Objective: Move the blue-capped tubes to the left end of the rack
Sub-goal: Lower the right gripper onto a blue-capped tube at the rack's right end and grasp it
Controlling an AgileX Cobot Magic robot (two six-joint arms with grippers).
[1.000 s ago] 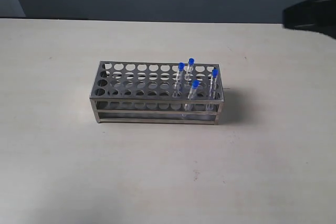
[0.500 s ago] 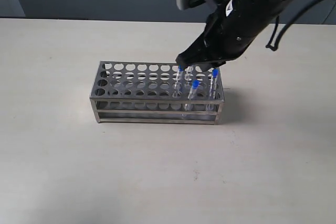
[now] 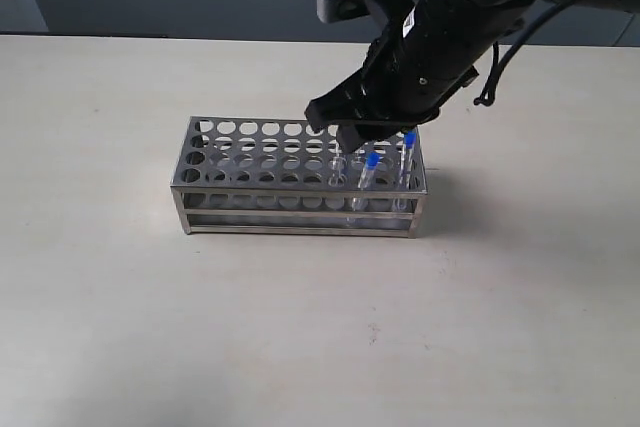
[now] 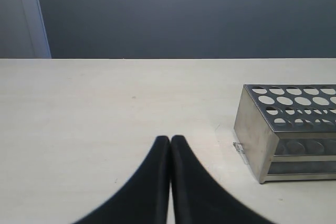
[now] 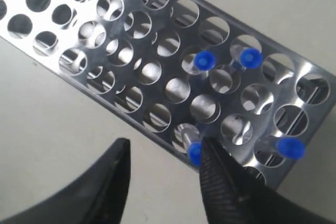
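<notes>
Blue-capped tubes (image 3: 372, 171) upright in rack (image 3: 280, 191) holes, 3 o'clock end. Right gripper (image 5: 164, 153) apart, directly above; nearest cap just inside gap, beside one finger. Left gripper (image 4: 169, 139) pressed together, beyond 9 o'clock end, farther.

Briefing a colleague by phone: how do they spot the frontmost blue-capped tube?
Find the steel rack mid-table, then its right end under the black right gripper. The frontmost tube stands nearest the viewer, its blue cap lower than its right-hand neighbour's.
</notes>
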